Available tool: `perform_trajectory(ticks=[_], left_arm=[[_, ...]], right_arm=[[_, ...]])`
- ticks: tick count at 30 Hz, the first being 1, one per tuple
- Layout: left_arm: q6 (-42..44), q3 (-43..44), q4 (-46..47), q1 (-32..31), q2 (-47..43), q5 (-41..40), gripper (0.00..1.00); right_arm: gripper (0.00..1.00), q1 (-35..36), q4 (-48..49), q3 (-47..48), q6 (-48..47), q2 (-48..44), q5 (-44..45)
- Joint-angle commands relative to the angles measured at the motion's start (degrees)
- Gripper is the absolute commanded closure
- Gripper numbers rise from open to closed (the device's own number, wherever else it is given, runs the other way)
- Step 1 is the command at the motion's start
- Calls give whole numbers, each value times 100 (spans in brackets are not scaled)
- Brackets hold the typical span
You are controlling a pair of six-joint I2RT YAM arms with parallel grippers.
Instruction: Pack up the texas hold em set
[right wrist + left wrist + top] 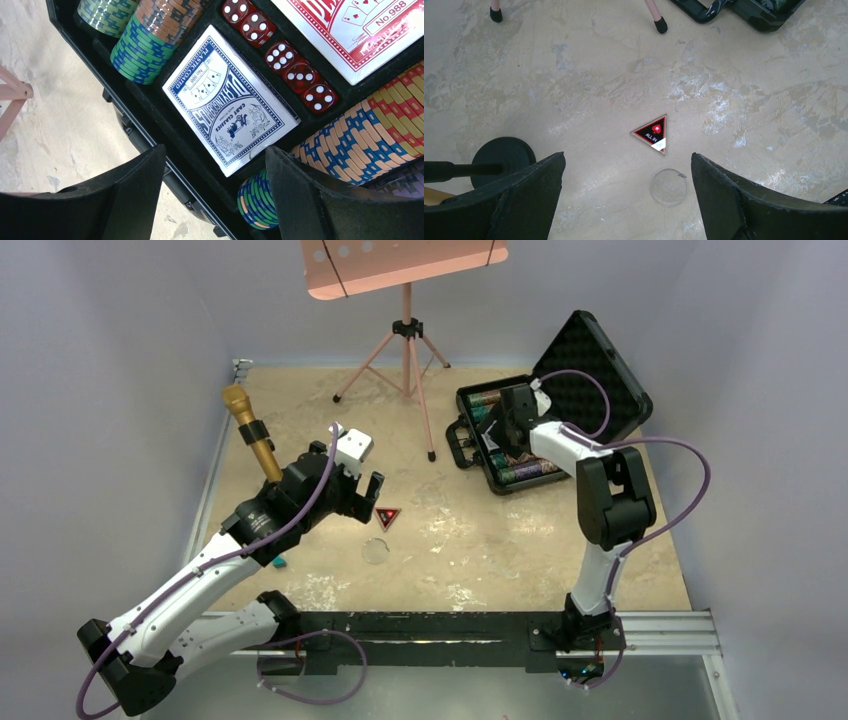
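Note:
The black case (590,365) stands open at the back right, foam lid up. My right gripper (503,425) hovers open and empty over its tray. In the right wrist view the tray (165,125) holds a blue deck (231,97), a red deck (357,30), red dice (280,55) and rows of striped chips (370,130). The triangular red-black button (387,517) lies on the table mid-left. My left gripper (352,492) is open and empty just left of it; in the left wrist view the button (653,132) lies ahead, between the fingers.
A clear round disc (377,551) lies on the table near the button, also in the left wrist view (668,186). A gold microphone (252,430) stands at the left. A pink music stand (406,335) stands at the back. A small teal piece (279,562) lies under the left arm.

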Motion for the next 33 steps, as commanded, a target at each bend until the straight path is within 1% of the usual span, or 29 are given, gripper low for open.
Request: perform_trajectory(ticks=[1,6,10,11,12,13,15,16,20,27,33], left_arm=[[37,210,98,24,-42,-41,0],[37,213,98,23,-45,-22,0],[37,210,98,23,-39,-22,0],[37,210,97,23,-36,-22,0],[37,210,97,19,-37,-28,0],[37,210,97,22,-48,-37,0],[41,210,90,23,-52,-55,0],[44,208,90,24,-51,-61,0],[46,203,89,23,-70,-72,0],[29,206,89,23,-72,-42,0],[21,201,92,23,-55,-28,0]], right_arm=[[23,-56,345,-65,-276,-389,-59],[23,-56,66,-16,-589,-727,53],[24,-60,-54,175,-872,-624,-5],[27,-64,-119,266,-930,-539,-13],[33,-69,-204,371,-984,-436,-10],[44,-72,-261,456,-1025,-303,12],[57,-88,-346,578,-1077,-115,62],[61,-109,-391,625,-1083,-34,56],[71,-157,-577,712,-1096,297,-122],[72,-162,-588,477,-954,482,-250],[71,-159,-676,624,-1060,428,-222]])
